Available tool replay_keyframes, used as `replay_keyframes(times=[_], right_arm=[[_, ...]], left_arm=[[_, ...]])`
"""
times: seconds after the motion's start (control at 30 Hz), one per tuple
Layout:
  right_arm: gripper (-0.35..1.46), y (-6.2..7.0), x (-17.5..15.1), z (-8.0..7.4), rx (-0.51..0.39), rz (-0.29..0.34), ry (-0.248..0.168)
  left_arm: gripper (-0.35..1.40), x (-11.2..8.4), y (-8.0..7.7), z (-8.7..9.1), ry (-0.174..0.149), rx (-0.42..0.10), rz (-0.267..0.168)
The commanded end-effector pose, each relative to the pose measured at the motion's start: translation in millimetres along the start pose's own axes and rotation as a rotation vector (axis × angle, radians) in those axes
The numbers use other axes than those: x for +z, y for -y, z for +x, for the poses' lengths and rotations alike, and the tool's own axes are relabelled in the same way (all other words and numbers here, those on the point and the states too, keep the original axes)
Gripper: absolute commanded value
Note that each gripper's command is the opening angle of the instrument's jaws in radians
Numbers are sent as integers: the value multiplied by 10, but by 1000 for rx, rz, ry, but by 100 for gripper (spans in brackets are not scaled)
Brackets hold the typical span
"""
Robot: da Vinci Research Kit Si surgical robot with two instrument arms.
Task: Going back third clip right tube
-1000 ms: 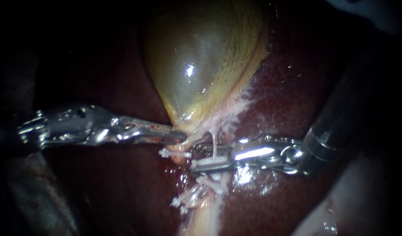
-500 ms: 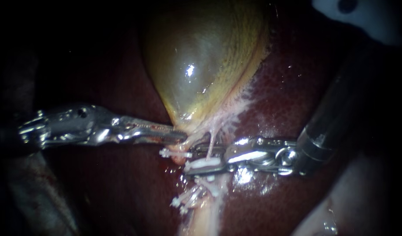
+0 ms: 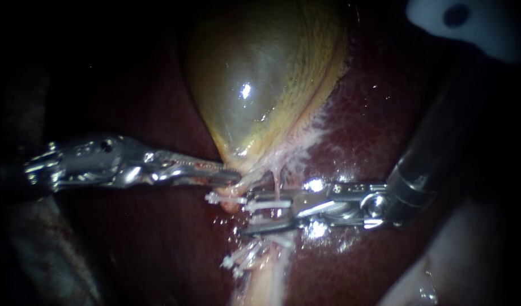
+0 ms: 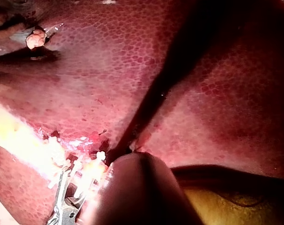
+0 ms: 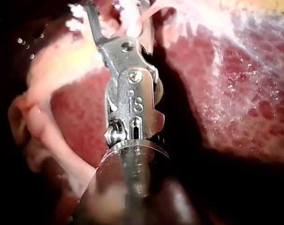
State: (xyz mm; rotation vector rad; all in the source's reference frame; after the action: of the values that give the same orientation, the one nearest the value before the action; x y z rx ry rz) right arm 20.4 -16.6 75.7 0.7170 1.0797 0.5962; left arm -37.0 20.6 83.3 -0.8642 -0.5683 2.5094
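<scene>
The gallbladder (image 3: 260, 85), lying on the liver (image 3: 374, 124), is gripped at its neck by the clenched jaws of the left instrument (image 3: 234, 177). The right instrument (image 3: 247, 217) is held with jaws parted astride the right tube (image 3: 276, 184), a white clip (image 3: 266, 203) lying against its upper jaw.

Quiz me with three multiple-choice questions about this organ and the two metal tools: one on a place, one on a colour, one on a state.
1. Where do the left instrument's jaws grip?
A. the gallbladder's narrow lower end
B. its broad top
C. nothing at all

2. What colour are the clips?
A. black
B. white
C. blue

3. The right instrument's jaws are:
A. shut together
B. hidden
C. open

Answers: 1 A, the jaw tips close on tissue where the gallbladder tapers. 2 B, the clips show white against the dark red tissue. 3 C, a clear gap shows between the two jaws.
</scene>
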Motion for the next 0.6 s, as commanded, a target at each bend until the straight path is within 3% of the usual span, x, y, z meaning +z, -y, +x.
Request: replay_keyframes(times=[0.03,0.6], right_arm=[[57,0,-1,0,1,1,0],[56,-10,-14,1,-14,-17,1]], left_arm=[[-35,-1,0,0,0,-1,0],[-35,0,-1,1,0,-1,4]])
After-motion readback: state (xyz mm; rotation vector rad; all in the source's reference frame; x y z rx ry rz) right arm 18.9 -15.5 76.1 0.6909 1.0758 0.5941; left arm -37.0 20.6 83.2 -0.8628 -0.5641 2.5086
